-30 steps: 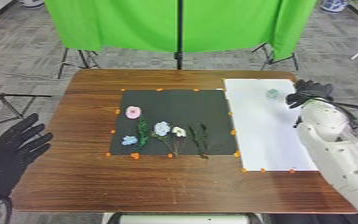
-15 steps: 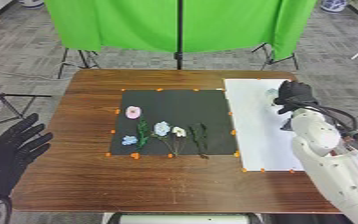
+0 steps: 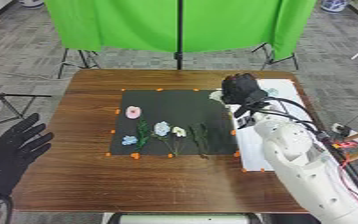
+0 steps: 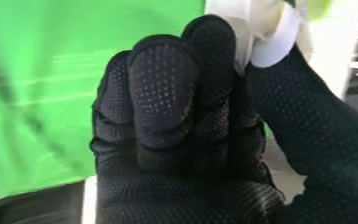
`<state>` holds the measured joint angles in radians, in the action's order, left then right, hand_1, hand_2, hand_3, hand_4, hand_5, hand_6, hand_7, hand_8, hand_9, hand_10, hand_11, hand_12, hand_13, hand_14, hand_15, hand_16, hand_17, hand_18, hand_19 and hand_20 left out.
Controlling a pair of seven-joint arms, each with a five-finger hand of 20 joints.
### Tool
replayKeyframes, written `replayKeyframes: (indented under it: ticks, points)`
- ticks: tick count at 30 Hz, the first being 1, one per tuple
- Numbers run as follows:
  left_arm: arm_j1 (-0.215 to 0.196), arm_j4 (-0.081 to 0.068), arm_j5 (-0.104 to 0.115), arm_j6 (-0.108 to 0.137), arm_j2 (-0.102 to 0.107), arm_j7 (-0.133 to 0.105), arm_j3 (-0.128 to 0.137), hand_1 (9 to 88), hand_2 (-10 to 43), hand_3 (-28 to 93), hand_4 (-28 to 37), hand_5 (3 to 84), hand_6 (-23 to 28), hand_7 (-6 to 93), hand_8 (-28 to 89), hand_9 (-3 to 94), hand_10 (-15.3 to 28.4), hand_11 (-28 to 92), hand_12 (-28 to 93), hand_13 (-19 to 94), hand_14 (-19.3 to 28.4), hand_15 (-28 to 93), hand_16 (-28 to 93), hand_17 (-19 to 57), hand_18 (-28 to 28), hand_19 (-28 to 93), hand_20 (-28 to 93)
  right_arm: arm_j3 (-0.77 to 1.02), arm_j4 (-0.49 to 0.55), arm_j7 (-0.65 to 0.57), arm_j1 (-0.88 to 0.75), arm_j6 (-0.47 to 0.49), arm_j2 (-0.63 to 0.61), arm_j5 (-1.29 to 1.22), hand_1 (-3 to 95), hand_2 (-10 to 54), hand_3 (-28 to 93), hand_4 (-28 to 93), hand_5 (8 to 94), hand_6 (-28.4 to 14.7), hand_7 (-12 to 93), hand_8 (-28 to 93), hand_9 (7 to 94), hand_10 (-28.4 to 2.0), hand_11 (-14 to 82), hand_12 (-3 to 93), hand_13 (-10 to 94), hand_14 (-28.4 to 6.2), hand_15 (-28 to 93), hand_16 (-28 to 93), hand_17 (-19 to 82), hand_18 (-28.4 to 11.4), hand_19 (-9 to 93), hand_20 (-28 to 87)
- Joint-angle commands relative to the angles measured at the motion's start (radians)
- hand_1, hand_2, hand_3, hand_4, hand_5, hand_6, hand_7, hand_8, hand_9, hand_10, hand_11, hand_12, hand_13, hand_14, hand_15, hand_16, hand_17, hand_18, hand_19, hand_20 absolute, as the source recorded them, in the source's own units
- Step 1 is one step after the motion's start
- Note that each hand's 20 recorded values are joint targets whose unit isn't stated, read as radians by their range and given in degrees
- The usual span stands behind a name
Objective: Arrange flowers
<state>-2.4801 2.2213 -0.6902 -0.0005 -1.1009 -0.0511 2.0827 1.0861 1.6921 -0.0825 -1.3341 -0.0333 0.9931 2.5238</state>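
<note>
So nearest in, the left hand (image 3: 5, 157) is just parked at the table's (image 3: 131, 185) left side with its fingers straight and apart, and the right arm (image 3: 291, 152) cuts across the white sheet (image 3: 253, 157), hiding a good chunk of it. On the black mat (image 3: 171, 106) you've got a blue flower (image 3: 129, 140), leafy stem (image 3: 143, 134), pale blue flower (image 3: 161, 128), small white flower (image 3: 179, 132) and green sprigs (image 3: 201, 137) crowding the near half (bit of a traffic jam, honestly), with a pink flower (image 3: 133, 112) beyond. The right hand (image 3: 239, 90) has the big white bloom (image 3: 215, 95) pinched between thumb and fingers by the mat's far right corner, green curtain (image 3: 122, 25) behind.

One pink flower (image 3: 134, 112), three blue (image 3: 129, 140), two white (image 3: 179, 131).
</note>
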Motion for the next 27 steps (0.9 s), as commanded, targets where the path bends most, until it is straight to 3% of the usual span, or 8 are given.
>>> replayKeyframes:
  ticks: [1,10,18,21,27]
  points:
    - [-0.003,-0.002,0.001,0.000,-0.006,0.012,-0.005,23.5,-4.5,70,-28.2,28.8,0.6,22.8,-11,23.0,10.0,21,15,21,14.0,30,1,-10.3,23.1,45,6,-0.121,-0.094,0.059,0.083,0.007,0.077,0.087,45.3,-9.5,86,-28,73.0,1.4,51,-14,88.2,-1.6,27.6,47.4,83,-1.3,55,28,31,-15.1,75,36]
    - [0.003,-0.005,-0.004,-0.006,-0.010,0.017,-0.005,23.5,-4.5,70,-28.2,28.8,0.7,22.7,-11,23.1,10.1,21,15,21,14.1,30,1,-10.3,23.1,45,6,-0.140,-0.131,0.060,0.081,-0.033,0.085,0.136,45.5,-9.5,85,-28,72.3,1.6,52,-14,87.8,-1.5,27.0,48.1,82,-1.3,56,28,31,-15.1,74,37]
    - [0.003,-0.008,0.000,-0.004,-0.003,0.014,-0.009,23.4,-4.5,70,-28.3,28.9,0.8,22.7,-11,23.2,10.1,21,15,21,14.0,30,1,-10.3,23.1,45,6,-0.135,-0.167,0.074,0.082,-0.012,0.097,0.167,43.8,-9.5,85,-28,69.3,2.4,52,-13,85.9,-1.6,23.1,50.6,79,-0.9,53,32,28,-15.3,73,38]
    - [0.005,-0.007,-0.005,-0.011,-0.012,0.023,-0.007,23.4,-4.5,70,-28.3,28.9,0.7,22.7,-11,23.2,10.2,21,15,21,14.0,30,1,-10.3,23.1,45,6,-0.126,-0.159,0.079,0.069,0.015,0.100,0.174,42.8,-9.5,85,-28,68.7,2.1,52,-13,85.1,-1.7,23.3,50.3,78,-1.1,53,32,28,-15.4,73,38]
    - [0.003,-0.008,-0.001,-0.005,-0.008,0.019,-0.006,23.4,-4.5,70,-28.3,28.9,0.7,22.6,-11,23.1,10.2,21,15,21,14.0,30,1,-10.3,23.1,45,6,-0.095,-0.118,0.096,0.032,0.050,0.090,0.168,38.9,-9.5,83,-28,67.3,1.8,51,-13,82.1,-2.8,28.6,44.7,76,-1.8,56,27,26,-15.8,71,39]
